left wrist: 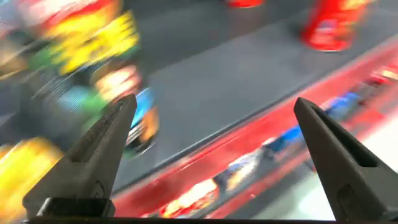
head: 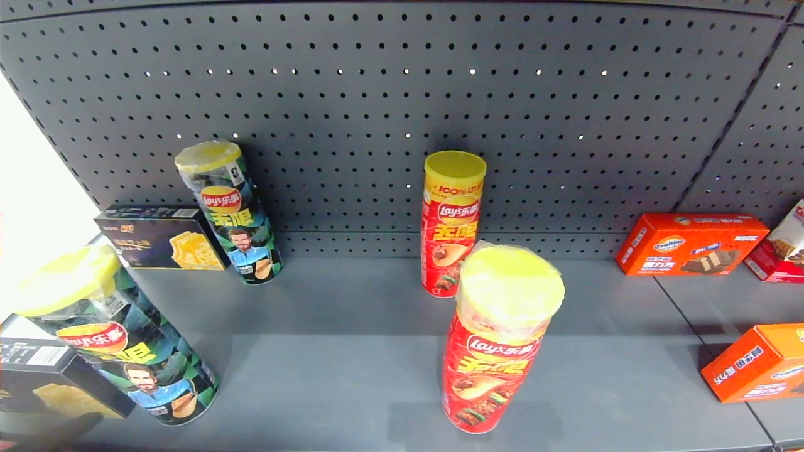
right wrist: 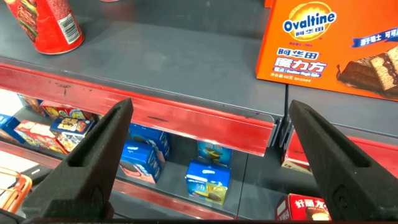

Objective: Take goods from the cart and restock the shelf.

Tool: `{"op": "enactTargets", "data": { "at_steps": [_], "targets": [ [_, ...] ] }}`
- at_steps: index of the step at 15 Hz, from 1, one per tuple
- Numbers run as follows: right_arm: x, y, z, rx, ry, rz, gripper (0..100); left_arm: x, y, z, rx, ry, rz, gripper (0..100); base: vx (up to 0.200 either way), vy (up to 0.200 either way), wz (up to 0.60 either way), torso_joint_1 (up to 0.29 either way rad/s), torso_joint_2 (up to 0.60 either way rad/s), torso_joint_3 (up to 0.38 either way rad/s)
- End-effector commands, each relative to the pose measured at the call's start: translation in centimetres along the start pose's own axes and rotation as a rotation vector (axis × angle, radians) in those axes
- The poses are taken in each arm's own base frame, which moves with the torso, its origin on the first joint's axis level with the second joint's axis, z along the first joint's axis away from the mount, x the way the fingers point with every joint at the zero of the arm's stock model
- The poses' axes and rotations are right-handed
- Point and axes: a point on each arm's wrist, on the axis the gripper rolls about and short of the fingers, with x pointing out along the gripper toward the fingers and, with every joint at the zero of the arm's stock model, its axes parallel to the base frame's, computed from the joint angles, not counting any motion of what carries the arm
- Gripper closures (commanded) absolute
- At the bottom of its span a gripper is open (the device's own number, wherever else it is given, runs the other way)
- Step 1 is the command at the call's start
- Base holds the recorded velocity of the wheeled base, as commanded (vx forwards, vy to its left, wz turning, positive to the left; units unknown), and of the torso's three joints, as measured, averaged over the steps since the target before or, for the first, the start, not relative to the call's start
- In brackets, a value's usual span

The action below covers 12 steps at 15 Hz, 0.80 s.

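Note:
On the grey shelf (head: 352, 351) stand two red chip cans, one at the back (head: 451, 223) and one nearer the front (head: 496, 342). Two green-and-black chip cans stand to the left, one at the back (head: 229, 210) and one at the front edge (head: 119, 339). My left gripper (left wrist: 214, 109) is open and empty, just off the shelf's front edge, with the front green can (left wrist: 81, 93) close beyond its finger. My right gripper (right wrist: 208, 112) is open and empty in front of the red shelf rail (right wrist: 186, 115), below an orange box (right wrist: 329, 46) and a red can (right wrist: 53, 25).
Dark boxes sit at the shelf's left (head: 160, 237) (head: 44, 380). Orange boxes lie on the right (head: 688, 242) (head: 757, 361). A grey pegboard (head: 402, 107) backs the shelf. Blue packs (right wrist: 208, 180) stand on the lower shelf in the right wrist view. Open shelf floor lies between the cans.

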Motion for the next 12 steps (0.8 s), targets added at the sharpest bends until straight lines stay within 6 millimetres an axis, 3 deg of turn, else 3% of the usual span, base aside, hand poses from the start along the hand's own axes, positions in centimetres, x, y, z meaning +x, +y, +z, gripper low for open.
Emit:
{"op": "enactTargets", "data": {
  "at_steps": [1,3,7,12],
  "targets": [
    [0.0,0.0,0.0,-0.001,0.001,0.0,0,-2.2,-0.5,-1.8,0.013,-0.083,0.165,0,0.0,0.0,0.0,0.0,0.0,0.0],
    [0.0,0.0,0.0,-0.001,0.001,0.0,0,-3.1,-1.2,-3.0,0.01,-0.07,0.265,0,0.0,0.0,0.0,0.0,0.0,0.0],
    [0.0,0.0,0.0,-0.001,0.001,0.0,0,-4.5,-2.3,-5.0,0.006,-0.101,0.243,0,0.0,0.0,0.0,0.0,0.0,0.0],
    [0.0,0.0,0.0,-0.001,0.001,0.0,0,-4.5,-2.3,-5.0,-0.033,-0.107,0.246,0,0.0,0.0,0.0,0.0,0.0,0.0]
  ]
}}
